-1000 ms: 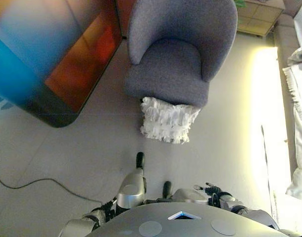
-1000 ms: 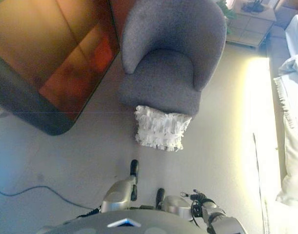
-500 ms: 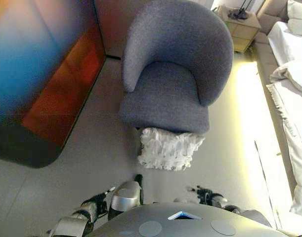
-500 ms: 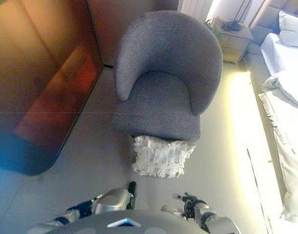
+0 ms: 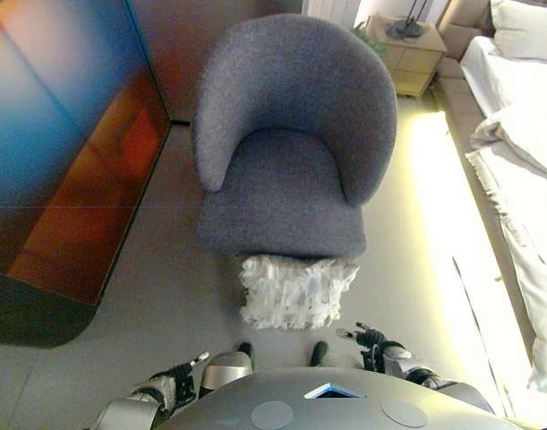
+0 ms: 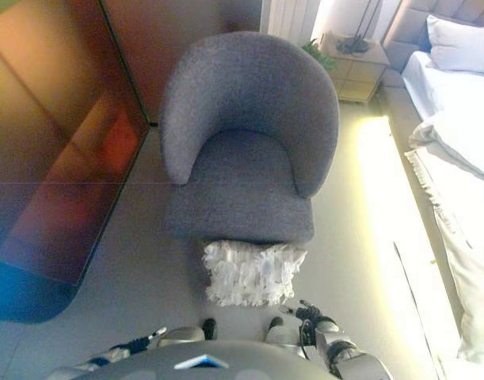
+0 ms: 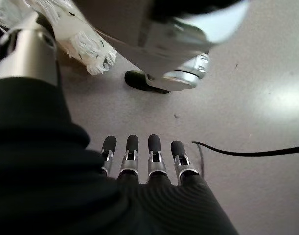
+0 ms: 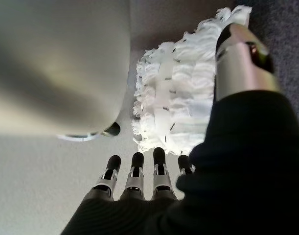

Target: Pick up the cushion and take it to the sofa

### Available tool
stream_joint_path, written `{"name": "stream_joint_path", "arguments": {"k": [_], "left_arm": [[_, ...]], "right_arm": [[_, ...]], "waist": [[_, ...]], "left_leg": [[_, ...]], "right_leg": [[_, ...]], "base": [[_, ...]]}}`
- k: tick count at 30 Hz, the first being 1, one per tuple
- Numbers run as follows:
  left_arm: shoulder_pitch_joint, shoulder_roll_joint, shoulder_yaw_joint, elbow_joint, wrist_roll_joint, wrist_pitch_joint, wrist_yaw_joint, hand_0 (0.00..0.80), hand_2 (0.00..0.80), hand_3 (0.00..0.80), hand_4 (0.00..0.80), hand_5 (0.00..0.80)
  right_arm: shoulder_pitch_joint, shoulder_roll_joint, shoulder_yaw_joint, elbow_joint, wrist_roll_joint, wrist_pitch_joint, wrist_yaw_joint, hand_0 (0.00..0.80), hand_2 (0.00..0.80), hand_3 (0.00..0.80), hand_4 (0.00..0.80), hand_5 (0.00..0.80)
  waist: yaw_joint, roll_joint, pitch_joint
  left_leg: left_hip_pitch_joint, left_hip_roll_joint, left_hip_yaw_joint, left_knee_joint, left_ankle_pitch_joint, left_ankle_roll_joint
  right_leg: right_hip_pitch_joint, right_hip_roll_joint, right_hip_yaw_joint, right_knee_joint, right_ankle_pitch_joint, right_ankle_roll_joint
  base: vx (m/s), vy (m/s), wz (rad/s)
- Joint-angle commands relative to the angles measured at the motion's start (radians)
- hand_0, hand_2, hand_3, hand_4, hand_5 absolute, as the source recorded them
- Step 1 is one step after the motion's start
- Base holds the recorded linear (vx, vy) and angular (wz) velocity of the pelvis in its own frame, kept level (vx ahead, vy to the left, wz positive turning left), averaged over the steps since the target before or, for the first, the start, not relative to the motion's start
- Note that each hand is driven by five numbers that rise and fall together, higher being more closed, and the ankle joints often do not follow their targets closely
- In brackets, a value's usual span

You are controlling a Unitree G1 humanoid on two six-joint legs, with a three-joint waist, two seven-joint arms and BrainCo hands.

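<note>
A white ruffled cushion (image 5: 295,291) lies on the floor, leaning against the front of the grey armchair (image 5: 286,161). It sits just ahead of me, between my two arms. My left hand (image 7: 139,164) hangs low at the lower left with its fingers straight and holds nothing; the cushion's fringe (image 7: 85,54) shows beyond it. My right hand (image 8: 134,178) is low at the lower right (image 5: 373,340), fingers straight and empty, a short way from the cushion (image 8: 178,98). Neither hand touches the cushion.
A dark glossy panel (image 5: 58,161) stands along the left. A bed with white bedding (image 5: 524,170) runs along the right, with a lit strip of floor (image 5: 434,206) beside it. A small nightstand (image 5: 407,49) stands behind the armchair.
The camera has moved forward: the armchair and cushion now sit nearer and lower in view, and the bed shows more. Both hands stay low and empty.
</note>
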Motion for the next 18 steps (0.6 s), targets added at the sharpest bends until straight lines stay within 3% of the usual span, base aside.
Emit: {"name": "stream_joint_path", "arguments": {"k": [1, 7, 10, 11, 12, 14, 16, 18], "left_arm": [[-0.074, -0.029, 0.034, 0.059, -0.03, -0.024, 0.041, 0.0, 0.0, 0.0, 0.0, 0.0], [-0.086, -0.05, 0.034, 0.06, -0.046, -0.075, 0.082, 0.0, 0.0, 0.0, 0.0, 0.0], [-0.117, -0.066, 0.009, 0.02, -0.096, -0.12, 0.107, 0.0, 0.0, 0.0, 0.0, 0.0], [-0.12, -0.066, 0.004, 0.012, -0.074, -0.04, 0.125, 0.0, 0.0, 0.0, 0.0, 0.0], [-0.108, -0.041, 0.015, 0.013, -0.051, -0.059, 0.077, 0.0, 0.0, 0.0, 0.0, 0.0], [-0.122, -0.025, 0.004, 0.015, -0.02, -0.137, 0.051, 0.0, 0.0, 0.0, 0.0, 0.0], [-0.159, -0.03, -0.034, -0.002, -0.026, -0.166, 0.095, 0.0, 0.0, 0.0, 0.0, 0.0], [-0.224, -0.023, -0.064, -0.026, -0.052, -0.19, 0.181, 0.0, 0.0, 0.0, 0.0, 0.0]], "right_arm": [[-0.036, -0.029, 0.009, 0.049, -0.032, 0.009, 0.034, 0.0, 0.0, 0.0, 0.0, 0.0], [-0.063, -0.04, 0.026, 0.052, 0.006, 0.023, 0.016, 0.0, 0.0, 0.0, 0.0, 0.0], [-0.087, -0.061, 0.044, 0.03, 0.027, 0.027, -0.028, 0.0, 0.0, 0.0, 0.0, 0.0], [-0.092, -0.071, 0.044, 0.025, 0.03, 0.015, -0.05, 0.0, 0.0, 0.0, 0.0, 0.0], [-0.1, -0.091, 0.039, 0.027, 0.034, -0.005, -0.067, 0.0, 0.0, 0.0, 0.0, 0.0], [-0.132, -0.123, 0.011, 0.018, 0.066, -0.075, -0.172, 0.0, 0.0, 0.0, 0.0, 0.0], [-0.167, -0.133, 0.015, -0.001, 0.077, -0.1, -0.261, 0.0, 0.0, 0.0, 0.0, 0.0], [-0.228, -0.131, 0.027, -0.023, 0.059, -0.117, -0.371, 0.0, 0.0, 0.0, 0.0, 0.0]], "waist": [[0.015, 0.023, 0.015], [0.03, 0.038, 0.037], [0.027, 0.06, 0.076], [0.025, 0.066, 0.084], [0.022, 0.078, 0.093], [0.01, 0.096, 0.139], [0.003, 0.102, 0.176], [-0.01, 0.102, 0.219]], "left_leg": [[-0.033, 0.06, 0.019, 0.056, -0.06, -0.013], [-0.099, 0.088, -0.01, 0.105, -0.038, -0.042], [-0.183, 0.081, -0.017, 0.17, -0.02, -0.057], [-0.206, 0.078, -0.013, 0.19, -0.015, -0.059], [-0.226, 0.079, -0.007, 0.202, -0.003, -0.066], [-0.282, 0.09, 0.029, 0.228, 0.025, -0.069], [-0.334, 0.113, 0.027, 0.238, 0.059, -0.077], [-0.366, 0.121, 0.042, 0.239, 0.022, -0.06]], "right_leg": [[0.011, -0.014, -0.007, 0.019, -0.068, 0.01], [0.001, 0.002, -0.037, 0.036, -0.096, -0.023], [-0.043, -0.006, -0.044, 0.05, -0.097, -0.038], [-0.054, -0.01, -0.048, 0.054, -0.098, -0.04], [-0.064, -0.013, -0.054, 0.057, -0.101, -0.043], [-0.102, -0.027, -0.067, 0.076, -0.105, -0.044], [-0.131, -0.021, -0.053, 0.101, -0.119, -0.05], [-0.227, -0.035, -0.036, 0.182, -0.133, -0.048]], "base": [[0.146, -0.229, 0.02], [0.014, -0.173, 0.12], [-0.137, -0.011, 0.25], [-0.067, 0.061, 0.29], [-0.115, 0.138, 0.47], [-0.127, 0.146, 0.6], [-0.064, 0.069, 0.56], [-0.092, 0.104, 0.4]]}}
